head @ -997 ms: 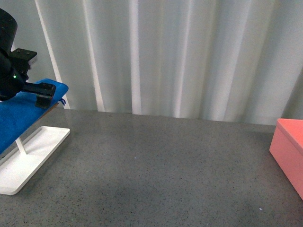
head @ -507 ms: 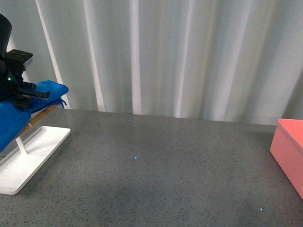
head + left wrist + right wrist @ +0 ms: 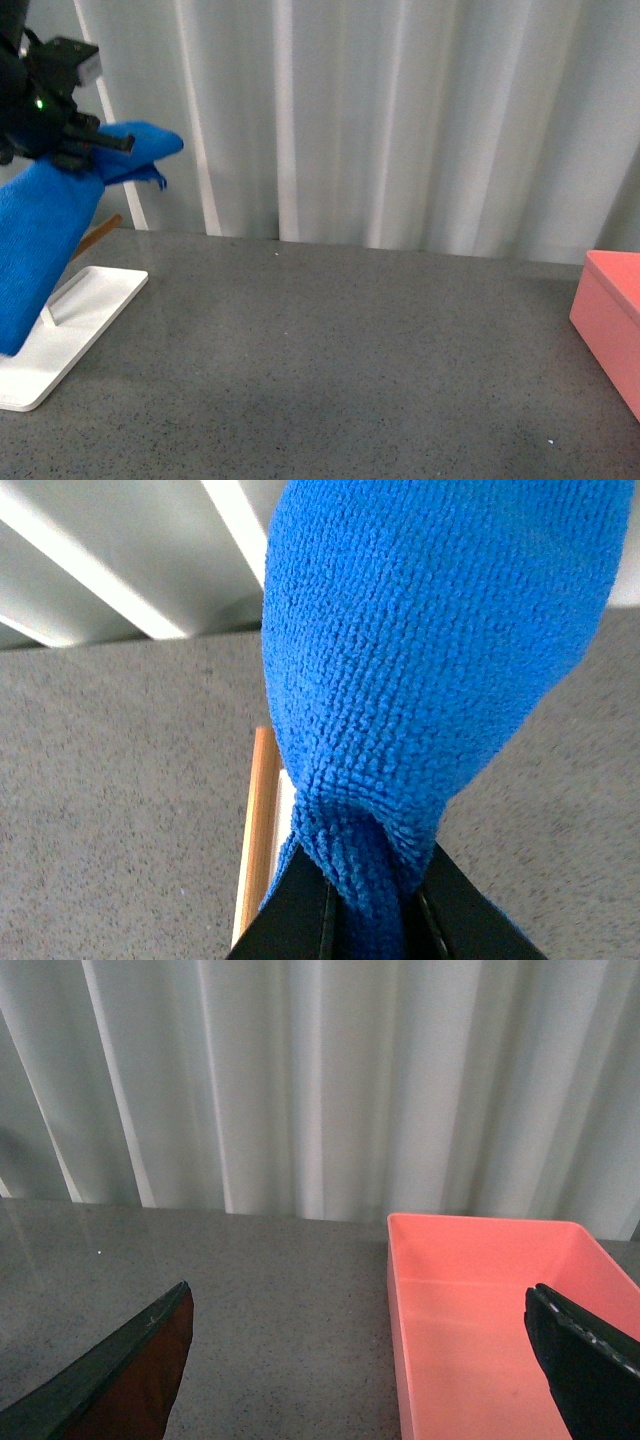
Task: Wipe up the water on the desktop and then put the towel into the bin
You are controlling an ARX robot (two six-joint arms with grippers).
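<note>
The left tool (image 3: pixel 100 148) is clamped shut on a bunched end of the towel (image 3: pixel 45 235) and holds it up above the white rack (image 3: pixel 80 310). In the left wrist view the cloth is pinched between the two dark fingers (image 3: pixel 300 915) and fills most of the picture, hiding all of the rack except one wooden rod (image 3: pixel 258 825) and a strip of the white base. From the grip the towel hangs down across the rack's near end. Its lower edge runs out at the picture's border, so it cannot be told whether it touches the tray. The rack is cut off there too. The bin (image 3: pixel 480 1290) stands on the tabletop (image 3: pixel 330 350) well apart from the rack, at the opposite side. Only one corner of it shows in the front view, and its near wall is cropped in the right wrist view. The right tool (image 3: pixel 357 1305) is outside the front view. Its own camera shows it spread wide with nothing between its fingers, near the bin's open top and far from the rack.
</note>
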